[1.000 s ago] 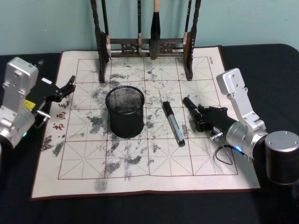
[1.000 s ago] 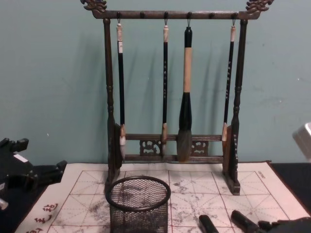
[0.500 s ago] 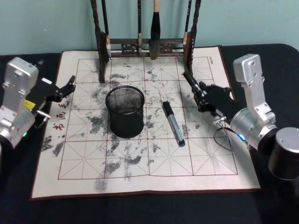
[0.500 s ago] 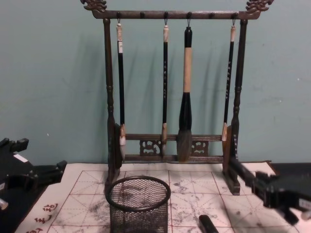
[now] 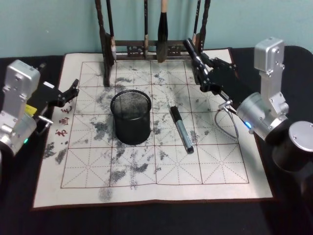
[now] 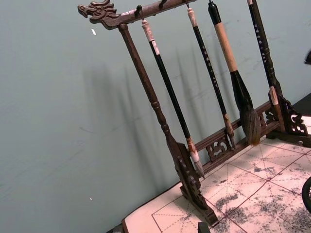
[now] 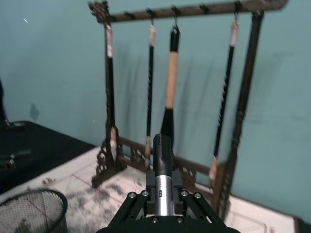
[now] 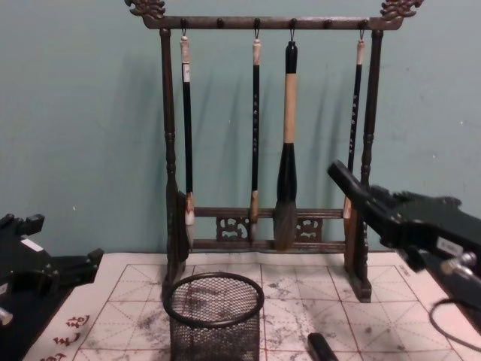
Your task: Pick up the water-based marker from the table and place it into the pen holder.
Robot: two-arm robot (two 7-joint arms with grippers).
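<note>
Fingers of the right gripper [image 5: 201,74] are clenching a black-capped silver-barrelled marker [image 7: 163,158]. They are holding it clear of the black bench [image 5: 146,220], with its cap sticking out past the fingertips and tilting up toward the tall dark wooden brush rack [image 5: 108,54]. This gripper is hovering over the far right part of the white ink-stained calligraphy mat [image 5: 161,171], close in front of the rack's right post. A second black-and-grey marker [image 5: 181,130] is lying flat on the mat near the bench's middle, its black cap pointing toward the far edge. It is lying just to the right of the small round black wire-mesh pen holder [image 5: 130,117] without touching it. The holder is standing upright on the mat. The left gripper [image 5: 72,89] is sitting parked by the bench's left edge, reaching just over the mat's left border.
</note>
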